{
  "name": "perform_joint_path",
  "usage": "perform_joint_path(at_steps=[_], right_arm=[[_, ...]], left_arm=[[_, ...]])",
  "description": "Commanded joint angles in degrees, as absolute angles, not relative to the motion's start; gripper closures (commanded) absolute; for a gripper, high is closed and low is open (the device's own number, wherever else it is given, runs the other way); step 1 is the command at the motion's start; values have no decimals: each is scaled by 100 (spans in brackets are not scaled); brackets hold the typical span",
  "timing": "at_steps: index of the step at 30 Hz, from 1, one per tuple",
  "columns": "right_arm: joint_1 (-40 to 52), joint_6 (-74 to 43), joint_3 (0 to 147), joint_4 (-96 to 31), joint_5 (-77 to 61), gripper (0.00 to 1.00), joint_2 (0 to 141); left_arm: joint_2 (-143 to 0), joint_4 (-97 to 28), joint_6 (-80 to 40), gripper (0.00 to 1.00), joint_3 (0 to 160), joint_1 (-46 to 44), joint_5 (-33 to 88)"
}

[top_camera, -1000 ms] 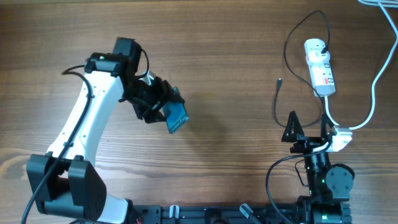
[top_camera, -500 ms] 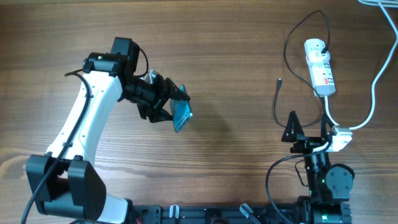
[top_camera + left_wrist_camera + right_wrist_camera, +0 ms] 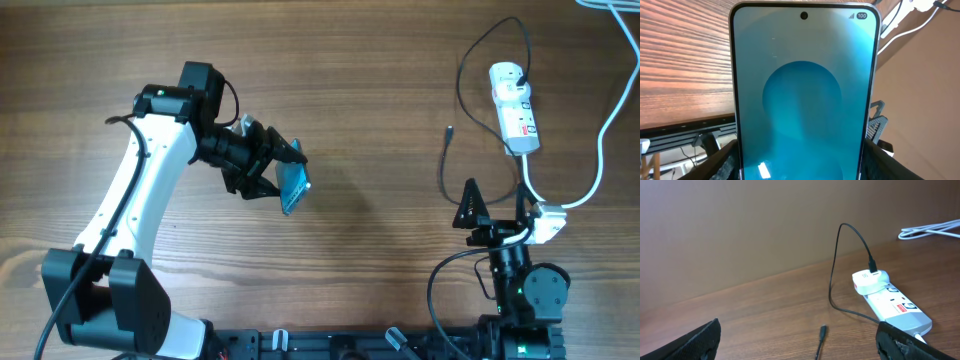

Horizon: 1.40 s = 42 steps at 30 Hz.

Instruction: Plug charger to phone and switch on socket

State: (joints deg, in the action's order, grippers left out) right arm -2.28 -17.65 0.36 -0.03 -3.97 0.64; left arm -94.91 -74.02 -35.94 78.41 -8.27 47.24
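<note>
Pinches phone (image 3: 802, 95) by its long sides in left hand (image 3: 272, 170), just off desk (image 3: 380, 280) centre at 9 o'clock; tilts it on edge, probably to offer the port for insertion (port unseen). Rests right hand (image 3: 797, 330) spread wide at 3 o'clock, facing charger (image 3: 449, 131) tip lying loose at 9 o'clock of socket (image 3: 514, 122), with adapter (image 3: 507, 76) already seated there.

A brown wooden table (image 3: 380, 90) with grain running lengthwise is seen in every view, a plain brown wall (image 3: 740, 225) is shown rising behind its far edge, and a black rail (image 3: 330, 345) is seen along its near edge from overhead.
</note>
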Motion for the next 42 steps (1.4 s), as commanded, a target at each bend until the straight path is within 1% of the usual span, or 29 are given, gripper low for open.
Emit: perform_joint_path(at_steps=[1,10,14,19,22,27,28,30,31,33,35,37,38,39,40,41,42], right_arm=[[-242,-1669,30,8,-303,0,43],[-242,-1669,30,8,-303,0,43],[-244,-1669,30,8,-303,0,43],[-244,-1669,30,8,-303,0,43],[-244,-1669,30,10,-303,0,43],[-244,-1673,30,75,-91,0,43],[-242,-1769,30,71,-228,0,43],[-244,-2587,30,38,-690,0,58],[-242,-3704,30,62,-1037,0,64],[-242,-5317,30,115,-1708,0,99],[-242,-6361,30,169,-2408,0,191],[-242,-7223,30,178,-2488,1,294],[-242,-7465,30,187,-2729,0,366],[-242,-7234,30,222,-2930,0,427],[-242,-6740,30,244,-2982,0,473],[-242,-5636,30,228,-3111,1,548],[-242,-5024,32,183,-3148,1,635]], left_arm=[[-9310,-7419,-3627,56,8001,-808,4993],[-9310,-7352,-3629,57,8001,-808,4884],[-9310,-7004,-3632,57,8001,-814,4331],[-9310,-6388,-3691,57,8001,-840,3186],[-9310,-6060,-3972,57,7999,-950,2523],[-9310,-5664,-3994,56,7999,-1238,2150],[-9310,-5629,-3994,56,7999,-1299,2069],[-9310,-5605,-3994,56,7996,-1409,2023],[-9310,-5590,-3992,56,7994,-1457,2021],[-9310,-5581,-3992,56,7994,-1522,1966],[-9310,-5579,-3994,56,7994,-1564,1940],[-9310,-5570,-3992,56,7994,-1566,1940],[-9310,-5566,-3994,55,7994,-1564,1940],[-9310,-5557,-3994,56,7994,-1564,1938],[-9310,-5546,-3994,56,7994,-1564,1938],[-9310,-5520,-3994,56,7994,-1564,1935],[-9312,-5485,-3994,56,7994,-1564,1881]])
